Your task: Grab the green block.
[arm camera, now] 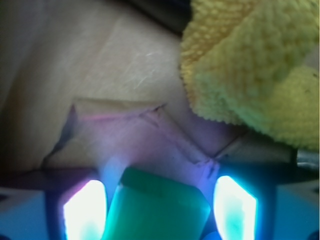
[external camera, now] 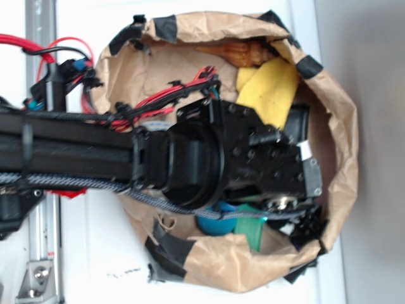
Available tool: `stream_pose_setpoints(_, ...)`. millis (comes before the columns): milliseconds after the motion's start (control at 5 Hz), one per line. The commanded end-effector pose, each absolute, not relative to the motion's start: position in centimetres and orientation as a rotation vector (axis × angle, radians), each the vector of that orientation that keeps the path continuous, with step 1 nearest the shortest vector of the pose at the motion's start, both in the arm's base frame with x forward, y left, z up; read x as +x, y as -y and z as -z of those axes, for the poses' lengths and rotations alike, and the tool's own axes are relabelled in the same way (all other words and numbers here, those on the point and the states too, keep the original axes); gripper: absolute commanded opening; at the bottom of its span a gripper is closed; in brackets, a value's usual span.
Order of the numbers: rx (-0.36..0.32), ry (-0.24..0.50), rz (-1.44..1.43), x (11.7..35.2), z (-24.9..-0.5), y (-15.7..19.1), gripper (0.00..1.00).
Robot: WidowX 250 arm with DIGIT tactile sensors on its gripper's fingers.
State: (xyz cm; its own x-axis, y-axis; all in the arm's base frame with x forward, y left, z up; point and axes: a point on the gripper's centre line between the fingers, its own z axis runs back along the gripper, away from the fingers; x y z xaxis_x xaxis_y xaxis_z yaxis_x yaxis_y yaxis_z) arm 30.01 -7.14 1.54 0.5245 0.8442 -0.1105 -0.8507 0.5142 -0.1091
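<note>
The green block (arm camera: 157,210) fills the bottom middle of the wrist view, a smooth slab lying on the brown paper floor of the bag. My gripper (arm camera: 159,202) is open and straddles it. The left fingertip (arm camera: 82,210) and the right fingertip (arm camera: 235,207) glow white-blue on either side, each with only a narrow gap to the block. In the exterior view a strip of the green block (external camera: 251,231) shows below the black wrist (external camera: 253,158), which hides the fingers.
Everything sits inside a crumpled brown paper bag (external camera: 338,126) with black tape on its rim. A yellow cloth (arm camera: 255,65) lies just beyond the block. Beside the block is a teal-blue ball (external camera: 214,225). A brown shell-like object (external camera: 237,54) lies at the bag's far edge.
</note>
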Motion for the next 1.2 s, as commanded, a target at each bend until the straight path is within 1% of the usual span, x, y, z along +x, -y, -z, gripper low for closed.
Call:
stream_pose_setpoints(0,-0.086,-0.077,-1.004,29.4,-1.0,9.0,0.0)
stream_pose_setpoints(200,-0.023,0.025,-0.797,29.3,-4.6,7.1,0.0)
stream_pose_setpoints(400,0.0,0.153,-0.612,28.4,-8.9,4.3,0.0)
stream_pose_setpoints(600,-0.001,0.24,-0.374,26.2,-12.9,0.4,0.0)
stream_pose_setpoints(800,0.031,0.274,-0.415,24.8,-15.5,-1.8,0.0)
stream_pose_setpoints(1000,0.04,0.279,-0.496,24.0,-16.6,-4.0,0.0)
